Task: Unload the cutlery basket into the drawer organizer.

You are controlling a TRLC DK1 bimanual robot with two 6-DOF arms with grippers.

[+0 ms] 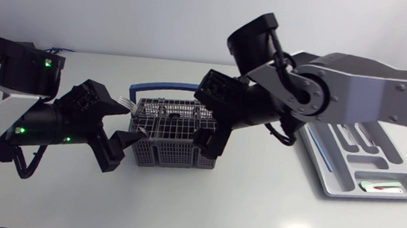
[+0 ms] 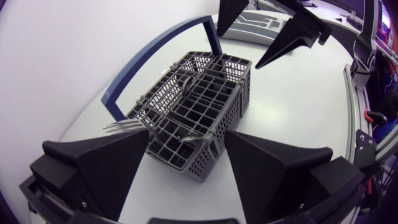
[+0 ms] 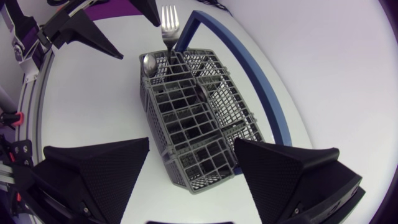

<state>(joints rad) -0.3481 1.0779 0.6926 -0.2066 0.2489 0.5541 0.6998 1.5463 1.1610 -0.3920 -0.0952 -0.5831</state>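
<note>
1. Basket (image 1: 167, 137) of grey wire sits mid-table, with its blue handle (image 1: 159, 88) folded down on the side toward the table's back edge.
2. My left gripper (image 2: 186, 140) hangs just off one short end, fingers spread wide and gripping nothing.
3. My right gripper (image 3: 192, 142) hovers at the opposite end, equally wide apart and also empty.
4. A fork (image 3: 168, 22) pokes out past the rim at the left gripper's end, with a spoon (image 3: 148, 62) beside it.
5. The organizer (image 1: 362, 174) lies along the table's right edge, well apart from the basket, and I see a stretch of white table (image 1: 254, 209) between them.
</note>
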